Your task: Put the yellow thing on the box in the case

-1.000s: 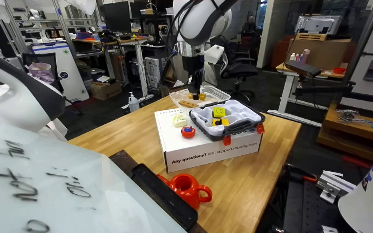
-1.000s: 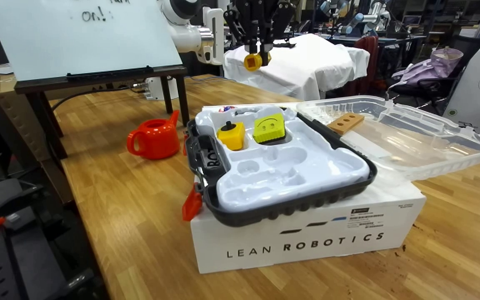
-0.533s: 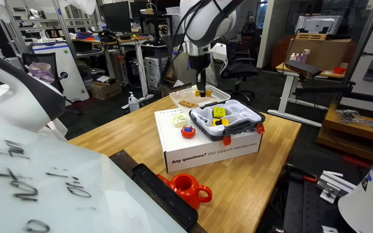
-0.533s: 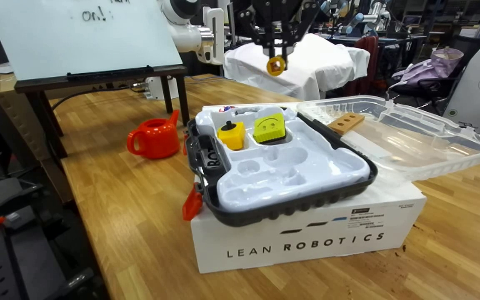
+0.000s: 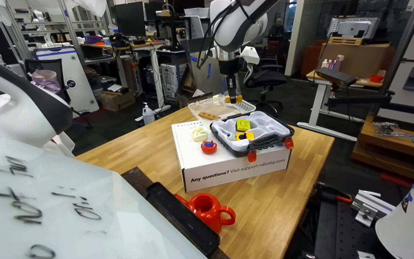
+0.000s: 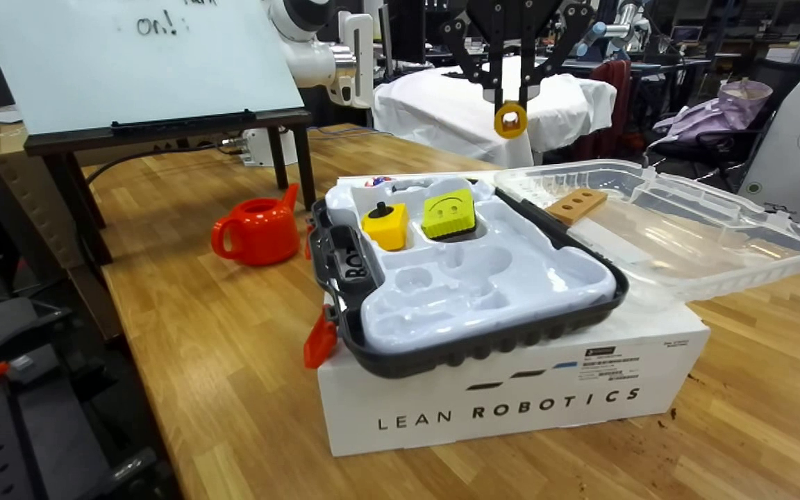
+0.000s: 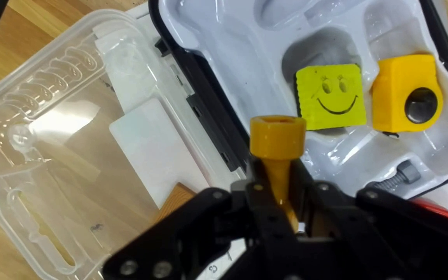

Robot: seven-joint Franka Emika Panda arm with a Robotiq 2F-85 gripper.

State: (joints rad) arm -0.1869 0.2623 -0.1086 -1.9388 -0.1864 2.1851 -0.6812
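Currently the yellow spool (image 7: 277, 142) hangs higher than the opened case (image 6: 542, 278); the gripper (image 6: 511, 104) clasps the spool's narrow waist, jaws parted by that width. In the case, a smiley-faced eraser (image 7: 331, 97) and a tape measure (image 7: 399, 93) take up room; a holed wooden block (image 6: 576, 205) lies in the clear lid (image 6: 754, 274); a red teapot (image 6: 259, 232) stands apart.

Lime block (image 7: 331, 97) w/ smiley, spool (image 7: 277, 140) prob. amber-yel.
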